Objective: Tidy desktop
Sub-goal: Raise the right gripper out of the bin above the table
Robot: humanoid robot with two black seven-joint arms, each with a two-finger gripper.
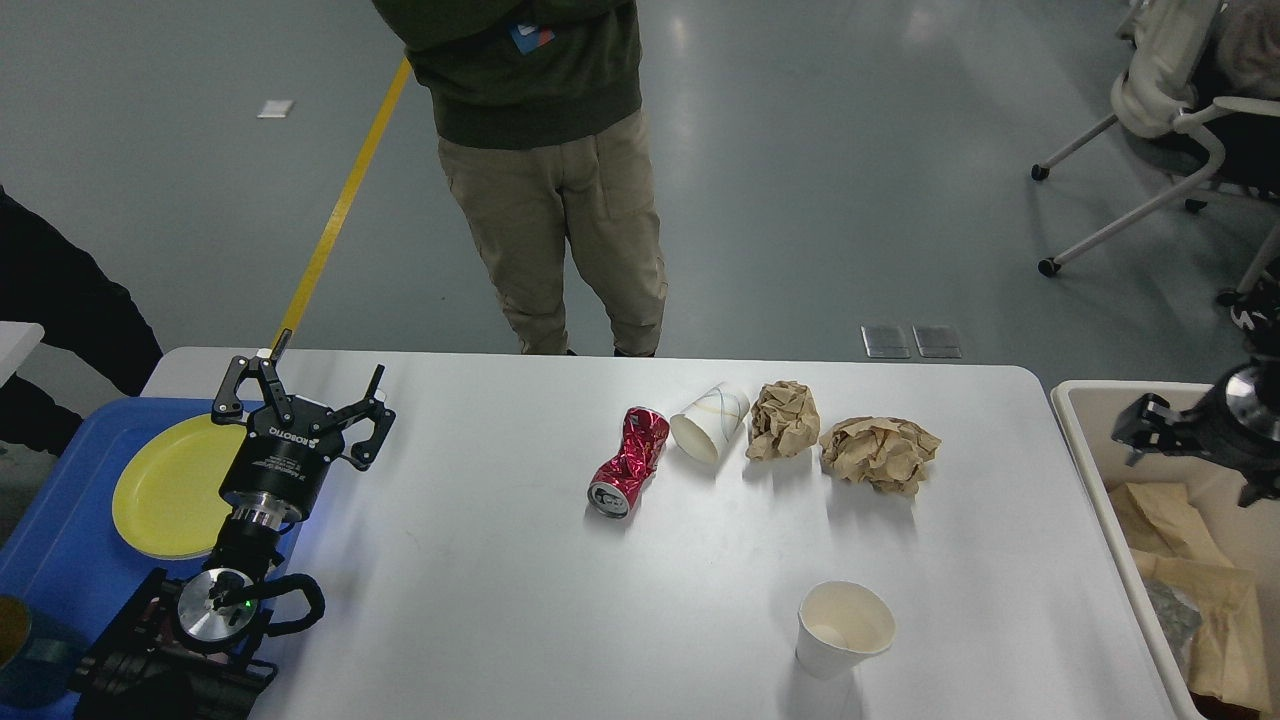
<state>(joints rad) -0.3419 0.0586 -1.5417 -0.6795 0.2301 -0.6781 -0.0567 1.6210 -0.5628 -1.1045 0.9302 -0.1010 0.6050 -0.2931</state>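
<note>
The left tool [300, 395] stands at the left end of the bench [480, 560], its two fingers spread apart and gripping nothing. It overlaps the edge of a yellow plate [165, 490], which lies in a blue tray [60, 540] at the bench's left side. The right tool [1150, 425] is above the beige bin [1085, 440] at the bench's right edge; it appears dark and end-on, so whether its fingers are apart or together cannot be told. The bin holds brown paper [1200, 580].

The white bench fills the lower middle of the view. Along its far middle lie, from left to right, a crushed red can [630, 460], a tipped paper cup [710, 422] just beside the can, and two crumpled brown paper balls [785, 420] [880, 452]. A second paper cup [843, 628] stands upright nearer the front edge, well apart from that row.
</note>
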